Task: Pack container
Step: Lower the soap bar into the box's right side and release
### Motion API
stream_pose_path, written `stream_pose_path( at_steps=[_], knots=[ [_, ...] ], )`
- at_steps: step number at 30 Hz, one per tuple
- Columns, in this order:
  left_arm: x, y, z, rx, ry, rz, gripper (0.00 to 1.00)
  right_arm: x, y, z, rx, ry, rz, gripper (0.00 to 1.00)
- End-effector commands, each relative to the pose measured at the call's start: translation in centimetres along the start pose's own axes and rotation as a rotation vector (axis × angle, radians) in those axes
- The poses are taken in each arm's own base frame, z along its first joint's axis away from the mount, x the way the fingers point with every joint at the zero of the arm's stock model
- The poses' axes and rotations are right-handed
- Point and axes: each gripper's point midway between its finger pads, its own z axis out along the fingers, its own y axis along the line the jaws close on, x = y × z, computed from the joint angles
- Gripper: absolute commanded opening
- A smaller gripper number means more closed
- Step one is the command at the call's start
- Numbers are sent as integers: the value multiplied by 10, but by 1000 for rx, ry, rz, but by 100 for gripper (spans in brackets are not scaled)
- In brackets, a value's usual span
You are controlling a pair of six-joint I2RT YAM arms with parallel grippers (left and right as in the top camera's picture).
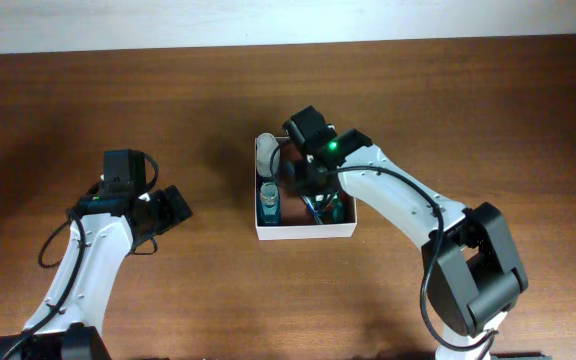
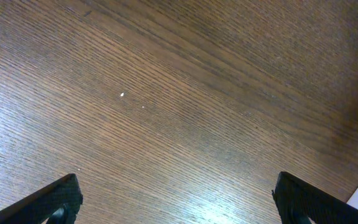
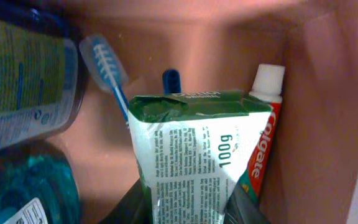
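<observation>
- right gripper (image 3: pixel 188 210) clamped on green-and-white packet (image 3: pixel 191 149), down inside container (image 1: pixel 303 233)
- toothpaste tube (image 3: pixel 263 143) touching packet, toothbrush (image 3: pixel 107 68) behind it
- container mid-counter (image 2: pixel 166 93)
- left gripper (image 2: pixel 179 202) wide, above counter, well apart from container

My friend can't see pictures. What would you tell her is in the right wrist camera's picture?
The right gripper holds a green-and-white packet inside the container, whose walls look reddish-brown. Behind the packet is a blue toothbrush, and at its right side a red-and-white toothpaste tube with a white cap. A bottle of blue liquid sits at the lower left.
</observation>
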Motion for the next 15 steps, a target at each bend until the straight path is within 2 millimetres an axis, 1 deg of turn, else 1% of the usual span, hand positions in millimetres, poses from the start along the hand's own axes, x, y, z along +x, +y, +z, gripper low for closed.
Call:
stream_pose_path(
  at_steps=[1,7,15],
  knots=[
    [-1,2,2,-10,3,-1,100,-5,3,4,-8,-5,15,26],
    [-1,2,2,-10,3,-1,100,-6,-1,13,11,-5,19,26],
    [-1,2,2,-10,3,-1,100,-7,-4,15,14,-5,26,26]
  ],
)
